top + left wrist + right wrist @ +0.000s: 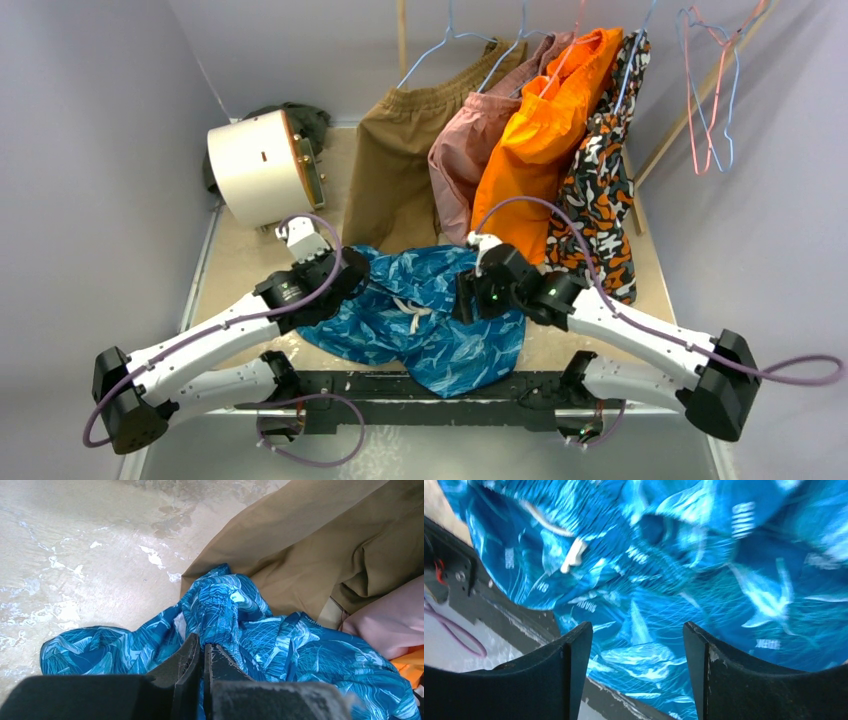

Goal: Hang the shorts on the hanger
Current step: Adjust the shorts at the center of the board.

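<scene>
1. Left gripper point(202, 647) – jaws pinched tight on a bunched ridge of the shorts point(300, 655), with the fold standing up just past the fingertips
2. Right gripper point(636, 635) – fingers point(574, 665) spread wide, nothing clamped between them. Blue patterned fabric fills the gap beyond, and whether the tips touch it I cannot tell
3. In the top view the left gripper point(350, 272) sits at the left edge of the shorts point(440, 330) and the right gripper point(470, 290) at their upper right, the garment bunched between the two
4. The shorts lie crumpled on the table point(240, 270) near its front edge. The lower hem hangs over onto the black mounting bar point(340, 385) between the arm bases, and the white drawstring point(412, 318) shows near the middle
5. The hanger point(690, 90) is a thin pink-red wire one, hanging at the far right, well apart from the shorts. A light blue hanger point(735, 90) hangs just beside it
6. Behind the shorts hangs a row of garments: brown shorts point(395, 160), dusty pink shorts point(465, 160), orange shorts point(540, 150) and camouflage shorts point(600, 200)
7. In the left wrist view the brown shorts' hem lies right behind the gripped fold
8. A white cylinder point(250, 170) lies on its side at the back left
</scene>
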### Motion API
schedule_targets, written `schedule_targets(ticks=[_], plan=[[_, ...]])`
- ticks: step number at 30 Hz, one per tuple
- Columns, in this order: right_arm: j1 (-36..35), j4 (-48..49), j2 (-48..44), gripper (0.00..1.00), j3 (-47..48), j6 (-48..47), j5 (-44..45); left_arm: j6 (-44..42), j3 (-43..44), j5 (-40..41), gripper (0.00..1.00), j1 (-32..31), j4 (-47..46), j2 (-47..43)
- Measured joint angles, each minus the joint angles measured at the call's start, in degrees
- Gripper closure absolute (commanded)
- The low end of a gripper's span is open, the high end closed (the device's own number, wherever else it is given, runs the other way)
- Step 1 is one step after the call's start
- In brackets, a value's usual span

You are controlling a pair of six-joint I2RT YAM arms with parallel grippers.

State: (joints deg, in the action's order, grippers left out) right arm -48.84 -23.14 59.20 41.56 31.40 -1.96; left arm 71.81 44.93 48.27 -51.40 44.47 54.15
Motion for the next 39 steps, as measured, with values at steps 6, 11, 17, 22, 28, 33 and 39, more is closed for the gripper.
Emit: schedule_targets(ticks=[6,11,17,22,28,33,39], plan=[[-12.11,0.85,9.66,0.27,0.79,4.39,8.83,-0.17,0.83,0.24,1.00,0.00,0.17,0.85],[-13.84,0.85,14.43,0.27,0.79,7.52,16.81,-1.25,4.96,1.20,1.00,0.00,0.11,2.93],[-13.86,-0.26,17.84,0.29,1.64,12.28,24.98,-2.49,6.99,1.92,1.00,0.02,-0.04,3.56],[-13.86,1.16,18.88,0.32,1.86,14.36,28.24,-3.06,7.02,1.88,1.00,0.39,-0.02,3.63],[-13.68,3.91,18.01,0.39,1.88,15.72,31.56,-4.02,7.37,1.88,1.00,0.44,-0.11,3.87],[-11.63,7.39,17.92,0.44,2.05,15.32,32.68,-4.13,7.37,1.46,1.00,0.55,-0.17,4.15],[-6.10,12.35,17.94,0.55,2.08,12.72,32.41,-4.11,7.32,1.09,1.00,0.63,-0.22,4.04]])
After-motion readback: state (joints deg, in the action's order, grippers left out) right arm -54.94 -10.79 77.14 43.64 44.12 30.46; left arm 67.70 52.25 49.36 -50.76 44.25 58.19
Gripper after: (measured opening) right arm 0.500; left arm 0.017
